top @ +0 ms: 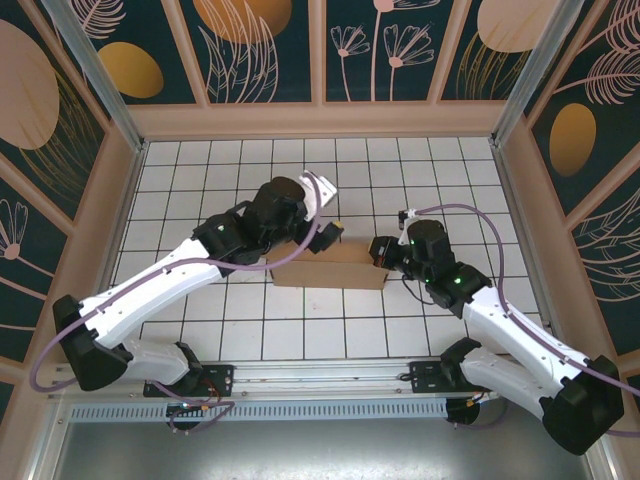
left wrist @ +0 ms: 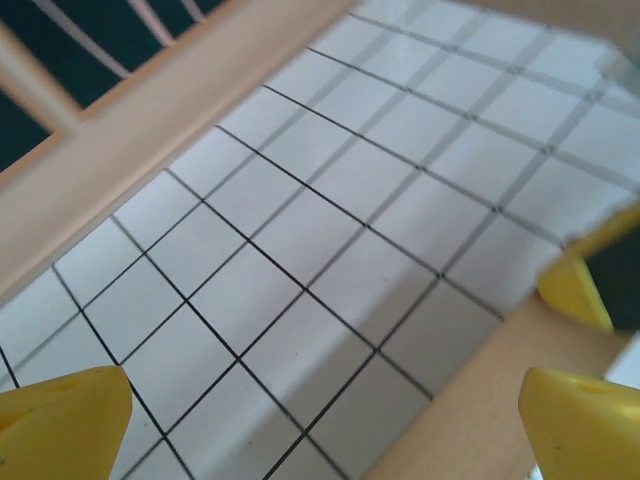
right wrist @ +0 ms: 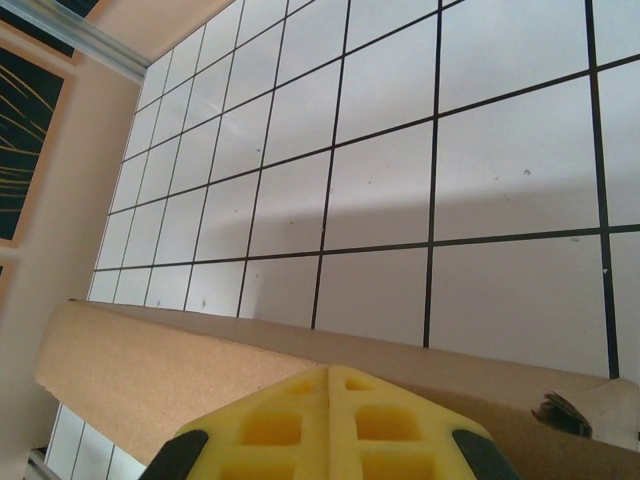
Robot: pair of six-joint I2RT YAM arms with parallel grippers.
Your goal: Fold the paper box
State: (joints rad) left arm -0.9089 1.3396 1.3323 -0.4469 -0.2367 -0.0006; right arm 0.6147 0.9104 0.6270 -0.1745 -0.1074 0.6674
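The paper box point(top: 330, 268) is a shallow brown cardboard box lying in the middle of the tiled table, between the two arms. My left gripper point(top: 333, 231) hovers at the box's far edge. In the left wrist view its yellow fingertips point(left wrist: 62, 424) stand wide apart, and my left gripper point(left wrist: 320, 432) is open with only tiles and a strip of the paper box point(left wrist: 480, 400) between them. My right gripper point(top: 381, 254) is at the box's right end. In the right wrist view my right gripper point(right wrist: 328, 375) is shut, fingers pressed together over the top of the paper box point(right wrist: 150, 365).
The white tiled table point(top: 300, 170) is ringed by low wooden walls point(top: 310, 120), with metal posts in the back corners. A wooden wall point(left wrist: 130, 140) runs across the upper left of the left wrist view. Bare tiles lie behind and in front of the box.
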